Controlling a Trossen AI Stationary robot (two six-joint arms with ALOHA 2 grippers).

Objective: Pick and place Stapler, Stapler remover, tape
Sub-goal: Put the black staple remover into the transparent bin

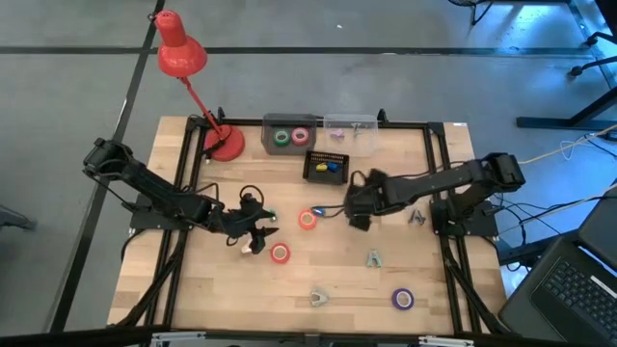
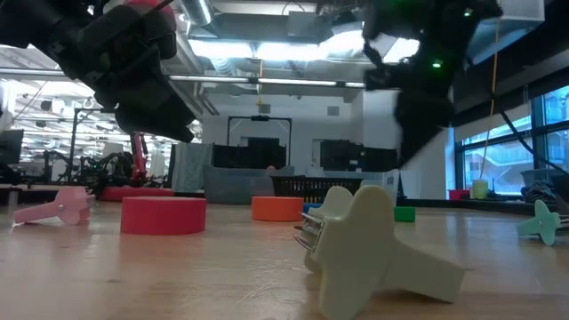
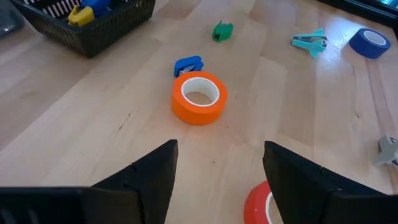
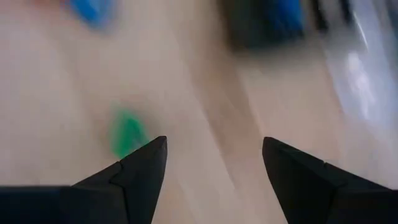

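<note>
Tape rolls lying loose mid-table.
Left gripper (image 1: 253, 234) hovering wide-fingered beside the red roll (image 1: 280, 253); right gripper (image 1: 359, 214) hanging wide-fingered near the orange roll (image 1: 308, 220).

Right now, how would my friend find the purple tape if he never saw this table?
Start at the wooden table and go to the edge farthest from the red lamp, toward the right arm's side. The purple tape lies flat there, alone, apart from the pale staple remover beside it. It is the only purple ring; the other loose rolls are orange and red-pink.
</note>
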